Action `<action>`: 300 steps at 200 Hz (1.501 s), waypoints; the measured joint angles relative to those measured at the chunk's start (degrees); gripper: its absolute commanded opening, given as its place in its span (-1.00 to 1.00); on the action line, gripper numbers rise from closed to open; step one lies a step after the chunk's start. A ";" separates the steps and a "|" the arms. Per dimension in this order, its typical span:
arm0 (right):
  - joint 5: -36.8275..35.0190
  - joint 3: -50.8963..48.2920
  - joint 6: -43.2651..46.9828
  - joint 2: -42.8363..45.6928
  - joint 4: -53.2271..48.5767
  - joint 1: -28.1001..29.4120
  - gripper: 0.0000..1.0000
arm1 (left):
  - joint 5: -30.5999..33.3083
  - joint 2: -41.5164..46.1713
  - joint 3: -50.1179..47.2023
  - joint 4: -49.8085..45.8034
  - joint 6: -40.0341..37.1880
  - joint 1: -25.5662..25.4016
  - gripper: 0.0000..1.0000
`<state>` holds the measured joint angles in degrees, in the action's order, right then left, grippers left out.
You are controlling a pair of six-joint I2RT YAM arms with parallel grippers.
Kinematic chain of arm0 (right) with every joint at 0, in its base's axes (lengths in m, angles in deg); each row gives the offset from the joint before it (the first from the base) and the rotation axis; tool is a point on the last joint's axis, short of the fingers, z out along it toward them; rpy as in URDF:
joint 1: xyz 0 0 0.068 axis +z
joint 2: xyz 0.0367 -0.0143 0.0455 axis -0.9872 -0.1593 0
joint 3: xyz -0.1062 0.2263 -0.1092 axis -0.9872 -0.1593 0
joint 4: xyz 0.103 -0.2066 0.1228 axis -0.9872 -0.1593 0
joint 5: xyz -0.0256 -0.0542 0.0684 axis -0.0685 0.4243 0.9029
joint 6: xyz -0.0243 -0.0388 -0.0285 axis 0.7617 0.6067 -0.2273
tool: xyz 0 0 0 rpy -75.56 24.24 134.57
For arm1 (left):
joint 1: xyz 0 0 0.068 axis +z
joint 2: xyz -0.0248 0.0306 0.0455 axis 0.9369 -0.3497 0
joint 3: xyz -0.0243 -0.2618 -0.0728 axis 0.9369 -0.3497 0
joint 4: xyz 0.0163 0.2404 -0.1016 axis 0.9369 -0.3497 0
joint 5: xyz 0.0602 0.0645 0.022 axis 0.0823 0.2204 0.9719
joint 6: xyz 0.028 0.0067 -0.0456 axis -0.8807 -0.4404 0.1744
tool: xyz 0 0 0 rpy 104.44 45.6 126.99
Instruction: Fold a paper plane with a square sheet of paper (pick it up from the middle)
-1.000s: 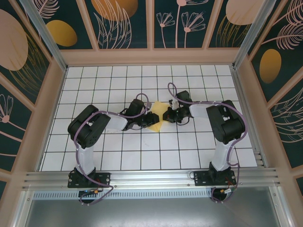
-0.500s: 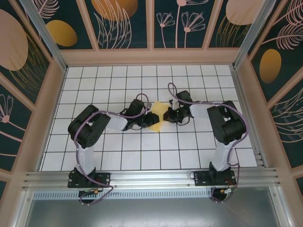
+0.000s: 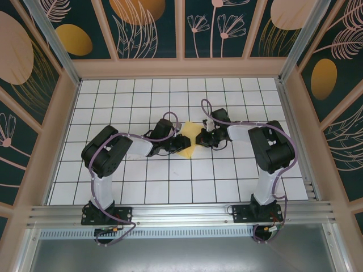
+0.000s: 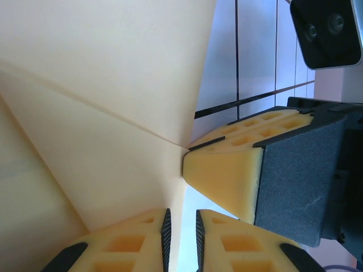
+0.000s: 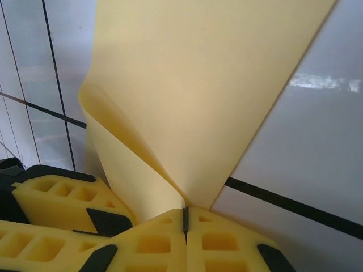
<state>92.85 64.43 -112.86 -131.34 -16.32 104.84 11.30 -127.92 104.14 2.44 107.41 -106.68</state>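
The square sheet of paper (image 3: 188, 141), plain yellow and partly folded, is lying creased and curling mid-table.

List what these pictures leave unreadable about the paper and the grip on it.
- Top view: yellow paper mostly hidden under left gripper and right gripper; its fold stage is too small to judge.
- Left wrist view: paper cut off by frame edges.
- Right wrist view: paper's outline cut off.
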 measured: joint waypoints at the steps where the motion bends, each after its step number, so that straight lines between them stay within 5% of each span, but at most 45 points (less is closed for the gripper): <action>1: -0.02 0.00 0.00 0.00 0.00 0.00 -0.91 | 0.00 0.00 0.00 0.00 0.00 0.00 -0.54; 300: -0.31 0.74 -0.02 -0.61 -0.07 0.15 -0.83 | 1.77 0.20 -0.24 -1.49 -0.15 0.00 -0.57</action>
<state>92.55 65.17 -112.88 -131.95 -16.39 105.00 13.07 -127.72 103.90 0.96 107.25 -106.68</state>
